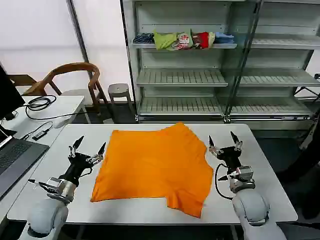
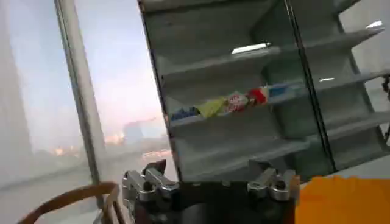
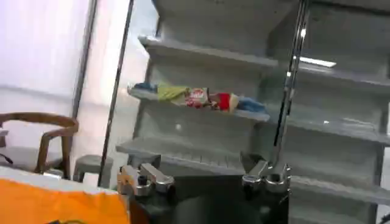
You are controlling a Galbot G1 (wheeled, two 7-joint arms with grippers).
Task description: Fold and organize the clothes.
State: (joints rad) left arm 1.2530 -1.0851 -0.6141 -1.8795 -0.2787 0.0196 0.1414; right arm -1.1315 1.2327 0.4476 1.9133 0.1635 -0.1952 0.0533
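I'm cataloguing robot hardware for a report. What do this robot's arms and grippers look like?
Both arms end in rounded light-grey shells with silver metal wrist joints. The left gripper and right gripper are black, each with two slim, pointed fingers and silver metal fittings at their base. A black cable loops beside the right wrist; small cables show at the left wrist.

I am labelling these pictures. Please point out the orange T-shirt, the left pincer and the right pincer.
orange T-shirt (image 1: 152, 165), head view, middle of the fabric.
left pincer (image 1: 89, 147), head view, midway between its open fingertips.
right pincer (image 1: 223, 138), head view, midway between its open fingertips.
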